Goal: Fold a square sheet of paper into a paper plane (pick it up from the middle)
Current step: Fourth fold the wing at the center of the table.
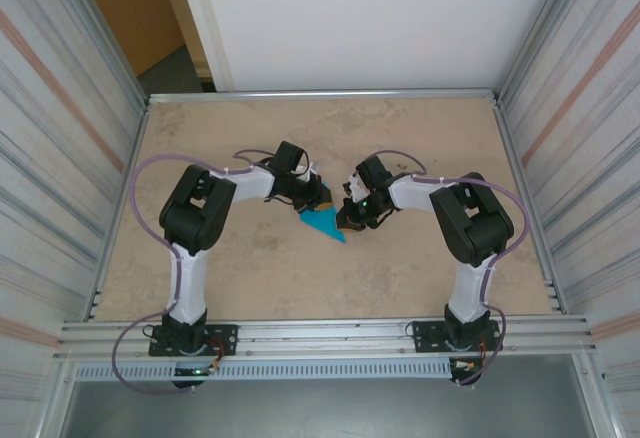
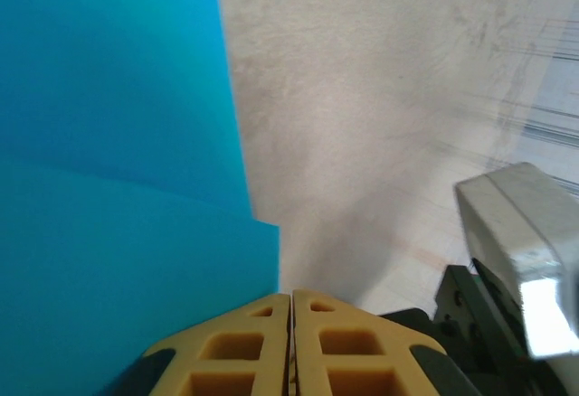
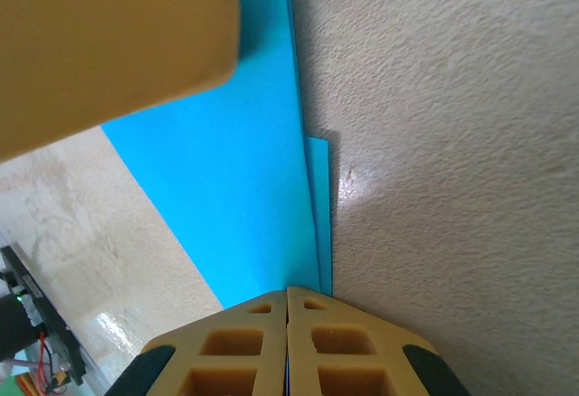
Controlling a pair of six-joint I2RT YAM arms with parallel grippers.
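Now the paper, partly folded, lies midway on the table. The right gripper is closed on its layered edge; the left gripper is closed beside it, hold unclear. Best press the crease slowly, keeping layers aligned.

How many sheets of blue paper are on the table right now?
1. The teal paper, partly folded, lies between the left tool and the right tool, both shut at its edges. Its layers overlap, so a second sheet underneath cannot be excluded.
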